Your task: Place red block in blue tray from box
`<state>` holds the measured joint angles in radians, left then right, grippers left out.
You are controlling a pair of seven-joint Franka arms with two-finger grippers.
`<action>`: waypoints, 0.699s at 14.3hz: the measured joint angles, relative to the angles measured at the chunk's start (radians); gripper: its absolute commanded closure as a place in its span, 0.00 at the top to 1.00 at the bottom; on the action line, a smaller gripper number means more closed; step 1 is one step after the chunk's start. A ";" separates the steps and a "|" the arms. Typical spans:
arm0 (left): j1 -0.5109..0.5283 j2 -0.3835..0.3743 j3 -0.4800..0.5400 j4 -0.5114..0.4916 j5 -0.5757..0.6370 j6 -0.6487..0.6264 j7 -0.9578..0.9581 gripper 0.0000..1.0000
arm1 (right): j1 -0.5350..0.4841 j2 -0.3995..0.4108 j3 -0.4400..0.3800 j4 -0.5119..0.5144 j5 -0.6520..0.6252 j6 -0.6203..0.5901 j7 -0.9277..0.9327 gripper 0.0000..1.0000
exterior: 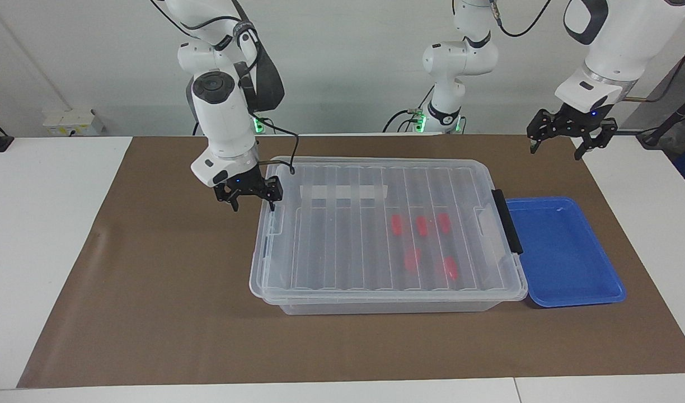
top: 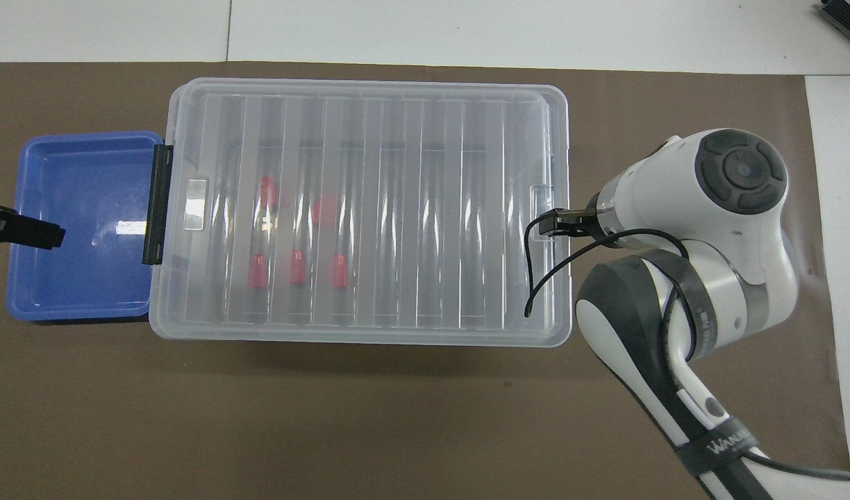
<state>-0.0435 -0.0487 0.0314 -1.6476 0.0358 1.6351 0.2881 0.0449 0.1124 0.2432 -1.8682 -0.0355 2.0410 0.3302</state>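
Facing view only: right end effector (exterior: 253, 196) released, hanging at the box (exterior: 387, 235) end; left end effector (exterior: 569, 134) released, waiting.
Overhead only: arm lettering, unreadable.
Red blocks (exterior: 421, 225): inside lidded box, beside blue tray (exterior: 566, 280).

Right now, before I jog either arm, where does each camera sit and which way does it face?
Facing view: high across the table, looking at the robots; both arms show, right gripper open at the box end, left gripper open, raised near the blue tray, waiting.
Overhead view: above the robots' end, looking steeply down; shows the right arm and wrist, and the left gripper's tip over the tray.
Shared: box with lid on, five red blocks inside, empty tray; the views are half a turn apart.
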 measured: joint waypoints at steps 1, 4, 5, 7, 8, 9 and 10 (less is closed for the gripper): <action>0.000 0.000 0.001 0.000 0.000 0.000 -0.017 1.00 | -0.001 0.000 -0.005 0.000 0.000 0.000 -0.016 0.96; -0.001 0.000 -0.001 -0.001 0.000 0.000 -0.031 1.00 | -0.004 0.000 -0.020 0.001 0.000 -0.009 -0.049 0.96; -0.001 0.000 -0.004 -0.002 0.000 -0.001 -0.032 1.00 | -0.004 0.000 -0.023 0.002 0.000 -0.014 -0.061 0.96; -0.001 0.000 -0.005 -0.005 0.000 -0.001 -0.035 1.00 | -0.005 0.000 -0.045 0.003 0.000 -0.018 -0.111 0.96; -0.001 0.000 -0.004 -0.006 0.000 -0.001 -0.043 1.00 | -0.006 0.000 -0.062 0.003 0.000 -0.021 -0.145 0.97; -0.001 0.000 -0.003 -0.006 0.000 0.000 -0.080 1.00 | -0.008 0.000 -0.078 0.003 0.000 -0.022 -0.179 0.97; -0.002 0.000 -0.006 -0.006 0.000 0.005 -0.153 1.00 | -0.010 0.000 -0.090 0.003 0.000 -0.022 -0.206 0.97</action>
<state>-0.0452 -0.0487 0.0258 -1.6539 0.0358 1.6405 0.1346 0.0348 0.1124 0.1531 -1.8654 -0.0359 2.0189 0.1239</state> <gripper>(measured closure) 0.000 0.031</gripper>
